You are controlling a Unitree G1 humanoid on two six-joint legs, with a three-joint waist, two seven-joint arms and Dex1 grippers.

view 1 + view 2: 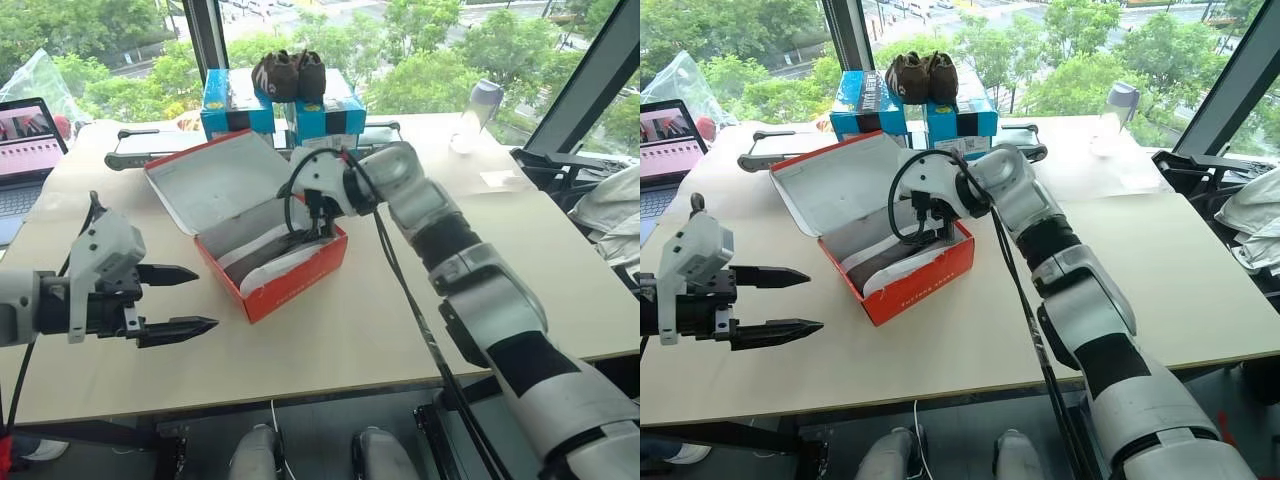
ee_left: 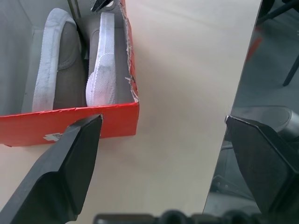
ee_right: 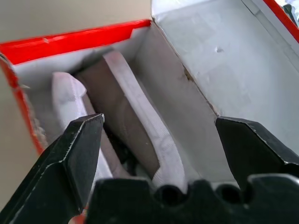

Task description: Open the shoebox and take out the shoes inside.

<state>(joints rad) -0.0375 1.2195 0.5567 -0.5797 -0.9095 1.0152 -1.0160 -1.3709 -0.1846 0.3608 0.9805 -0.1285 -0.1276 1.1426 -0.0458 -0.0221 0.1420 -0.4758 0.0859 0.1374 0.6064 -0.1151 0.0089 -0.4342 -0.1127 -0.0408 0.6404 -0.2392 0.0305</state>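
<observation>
Inside open shoebox, right gripper jaws wide above shoes; left gripper jaws wide, empty.

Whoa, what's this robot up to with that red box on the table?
It is unpacking shoes. The red-orange shoebox sits on the table with its lid flipped open, and the pair of grey shoes lies inside. The right pincer is open and reaching down into the box over the shoes, gripping nothing yet. The left pincer hangs open beside the box, empty. A dark brown pair rests on blue boxes behind.
</observation>
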